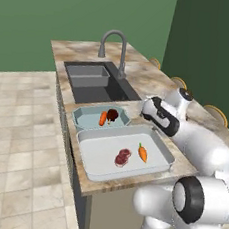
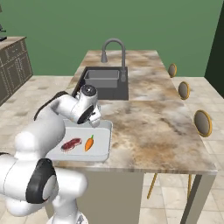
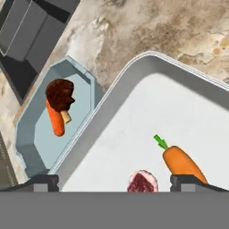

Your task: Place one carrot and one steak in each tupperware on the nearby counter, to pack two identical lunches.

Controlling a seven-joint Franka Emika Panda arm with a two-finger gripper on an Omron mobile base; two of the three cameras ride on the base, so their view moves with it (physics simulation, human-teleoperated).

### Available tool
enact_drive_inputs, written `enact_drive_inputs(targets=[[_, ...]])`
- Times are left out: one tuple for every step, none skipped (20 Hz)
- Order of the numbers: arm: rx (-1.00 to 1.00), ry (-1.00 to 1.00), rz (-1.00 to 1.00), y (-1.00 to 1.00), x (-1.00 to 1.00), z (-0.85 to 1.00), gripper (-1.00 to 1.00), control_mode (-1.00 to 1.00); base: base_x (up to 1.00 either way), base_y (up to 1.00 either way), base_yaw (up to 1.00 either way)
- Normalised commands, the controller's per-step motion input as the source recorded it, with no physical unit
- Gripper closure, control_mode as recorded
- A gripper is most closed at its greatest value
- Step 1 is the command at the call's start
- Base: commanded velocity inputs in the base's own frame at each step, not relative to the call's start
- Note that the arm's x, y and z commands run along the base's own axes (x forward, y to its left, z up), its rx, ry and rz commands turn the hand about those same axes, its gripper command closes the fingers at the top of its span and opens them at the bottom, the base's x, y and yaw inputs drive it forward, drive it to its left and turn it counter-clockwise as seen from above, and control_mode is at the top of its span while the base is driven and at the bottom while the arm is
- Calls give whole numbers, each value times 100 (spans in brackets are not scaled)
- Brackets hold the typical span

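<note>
A small pale blue-grey octagonal tupperware (image 1: 86,118) is seen near the sink on the beige marbled counter (image 1: 155,83). Inside it, an orange carrot (image 1: 103,118) is laid touching a dark brown bone-in steak (image 1: 112,115). Just beside it, a much larger whitish-grey rectangular tupperware (image 1: 97,155) with rounded corners is set close to the counter's edge. On its floor, a red raw steak (image 1: 122,157) and a second carrot (image 1: 142,153) with a green top are laid side by side, slightly apart.

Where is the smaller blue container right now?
The small blue container sits on the counter between the dark sink and the big white container, with a carrot and meat inside.
</note>
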Motion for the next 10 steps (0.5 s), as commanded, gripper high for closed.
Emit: enact_drive_inputs(targets=[[7, -37, -2, -19, -100, 100, -100, -100, 0, 0, 0], [3, -43, -2, -16, -100, 100, -100, -100, 0, 0, 0], [0, -52, -2, -14, -100, 100, -100, -100, 0, 0, 0], [0, -59, -1, -14, -100, 100, -100, -100, 0, 0, 0], [-3, -69, -2, -6, -100, 100, -100, -100, 0, 0, 0], [-6, -74, -2, -6, -100, 100, -100, -100, 0, 0, 0], [-7, -74, -2, -6, -100, 100, -100, -100, 0, 0, 0], [-7, -74, -2, -6, -100, 100, -100, -100, 0, 0, 0], [-10, -74, -5, -3, -100, 100, -100, -100, 0, 0, 0], [-16, -74, -8, 0, -100, 99, -100, -100, 0, 0, 0]])
